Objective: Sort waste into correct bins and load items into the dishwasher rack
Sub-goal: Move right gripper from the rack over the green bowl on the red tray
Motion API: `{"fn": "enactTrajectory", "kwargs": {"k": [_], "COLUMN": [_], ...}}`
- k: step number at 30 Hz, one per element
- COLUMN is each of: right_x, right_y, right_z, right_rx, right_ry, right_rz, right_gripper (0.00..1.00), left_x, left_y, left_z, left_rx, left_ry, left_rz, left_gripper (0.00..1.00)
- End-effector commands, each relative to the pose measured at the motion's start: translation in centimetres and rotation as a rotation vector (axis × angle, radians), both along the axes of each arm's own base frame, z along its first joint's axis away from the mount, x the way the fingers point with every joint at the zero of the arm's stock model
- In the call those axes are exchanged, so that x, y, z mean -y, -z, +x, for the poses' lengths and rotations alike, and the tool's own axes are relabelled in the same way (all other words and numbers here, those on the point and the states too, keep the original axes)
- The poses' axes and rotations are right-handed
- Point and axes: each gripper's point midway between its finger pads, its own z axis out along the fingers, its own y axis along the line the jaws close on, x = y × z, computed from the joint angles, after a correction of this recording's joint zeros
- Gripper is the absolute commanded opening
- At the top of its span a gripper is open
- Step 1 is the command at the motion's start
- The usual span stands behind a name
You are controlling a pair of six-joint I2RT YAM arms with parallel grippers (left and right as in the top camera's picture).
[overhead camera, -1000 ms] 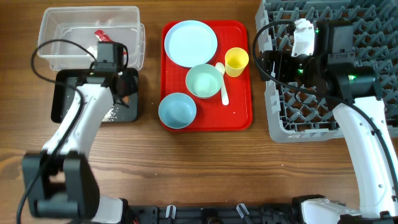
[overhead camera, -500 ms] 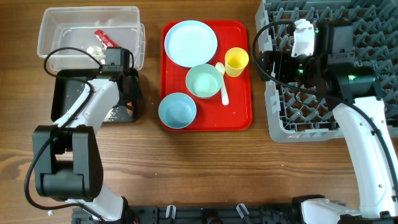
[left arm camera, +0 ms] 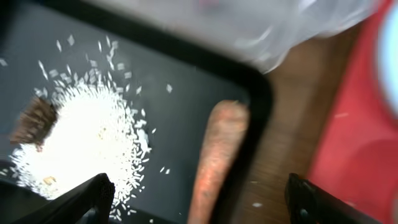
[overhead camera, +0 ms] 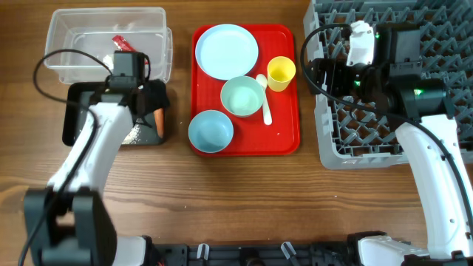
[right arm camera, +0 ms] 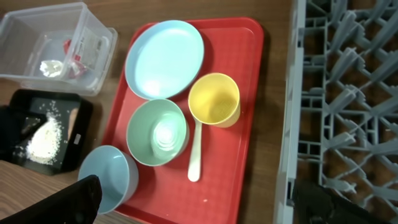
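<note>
Carrot (overhead camera: 160, 121) lay in the black tray (overhead camera: 74, 129), along the rim nearest the red tray (overhead camera: 284, 144) and just under the left claw (overhead camera: 151, 103) in the overhead view, which did not show how that claw's jaws stood. The right claw (overhead camera: 316, 72) hung over the rack (overhead camera: 443, 29), well apart from the carrot, with the dishes between.

From the left wrist, the carrot (left arm camera: 217, 155) ran lengthwise away from the claw (left arm camera: 202, 202), centred between widely spread, empty jaws. Rice (left arm camera: 81, 143) and a brown lump (left arm camera: 34, 121) lay to its left.

From the right wrist, that claw (right arm camera: 205, 199) was likewise spread and empty, with the cup (right arm camera: 214, 102) and spoon (right arm camera: 196, 155) straight ahead.
</note>
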Motion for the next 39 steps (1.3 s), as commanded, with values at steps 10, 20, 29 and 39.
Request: {"fn": "enactTrajectory", "kwargs": {"k": [10, 20, 29, 39], "right_x": [-5.5, -10.5, -10.9, -11.0], "right_y": [-1.2, 4.5, 13.0, 20.3], "right_z": [1.3, 1.2, 1.9, 2.8], "right_rx": [0.036, -0.152, -0.354, -0.462], "right_ry": [-0.091, -0.095, 0.093, 0.109], "right_rz": [0.138, 0.142, 0.034, -0.033], "right_gripper": [1.00, 0.95, 0.63, 0.54], "left_x": [9.8, 11.6, 6.9, 3.6], "left_y": [-6.3, -5.6, -5.7, -6.1], "left_z": [-0.4, -0.9, 0.2, 1.2], "left_rx": [0.180, 0.159, 0.179, 0.220], "left_ry": [0.447, 0.479, 0.160, -0.010], "left_rz": [-0.214, -0.138, -0.096, -0.150], "left_gripper": [0.91, 1.00, 1.00, 1.00]}}
